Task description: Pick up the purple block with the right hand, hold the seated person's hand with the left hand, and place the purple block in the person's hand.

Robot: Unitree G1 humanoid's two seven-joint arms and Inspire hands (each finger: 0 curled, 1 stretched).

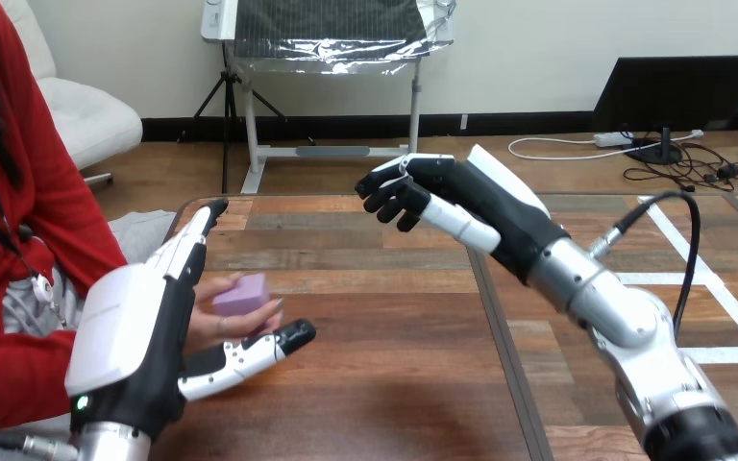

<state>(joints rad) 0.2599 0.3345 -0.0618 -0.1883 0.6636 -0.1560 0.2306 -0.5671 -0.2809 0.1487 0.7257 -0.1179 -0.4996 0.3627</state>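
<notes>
Two robot hands: both are over the wooden worktop (394, 375), well apart from each other.
Left robot hand (139, 327): at the view's left, with its white back towards the camera. The fingers are straight and close together, pointing away across the worktop. The thumb is stretched out to the right.
Left robot hand and person: the person's hand (226, 324) comes out from behind it, between the straight fingers and the thumb. The thumb lies just under the person's fingertips. No curl round the person's hand shows, and I cannot tell whether they touch.
Purple block (242, 294): lies in the person's upturned hand, just right of the left robot hand's fingers and above its thumb. Neither robot hand is on it.
Right robot hand (432, 197): raised above the middle of the worktop's far part, pointing left. Its fingers are curled in and downward, with nothing between them.
Right arm (625, 317): the silver forearm comes in from the bottom right corner and slants up and to the left to the hand.
</notes>
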